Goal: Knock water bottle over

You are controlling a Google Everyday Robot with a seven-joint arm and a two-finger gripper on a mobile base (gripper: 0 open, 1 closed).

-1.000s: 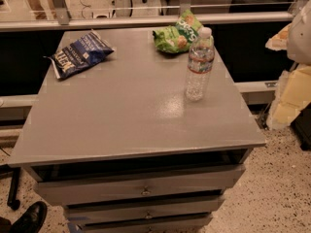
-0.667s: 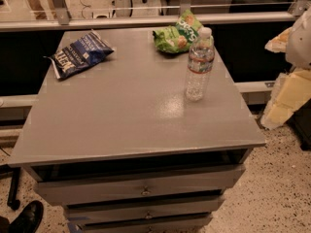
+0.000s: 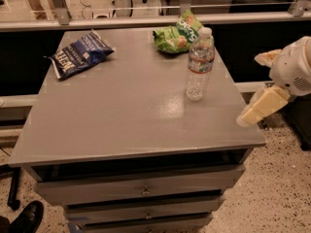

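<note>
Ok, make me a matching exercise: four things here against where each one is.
1. water bottle
2. blue snack bag
3. green snack bag
4. gripper

A. in the air beside the table's right edge
B. lying at the back left
C. lying at the back, just behind the bottle
D. standing upright near the right side

Pairs: 1-D, 2-B, 3-C, 4-A
</note>
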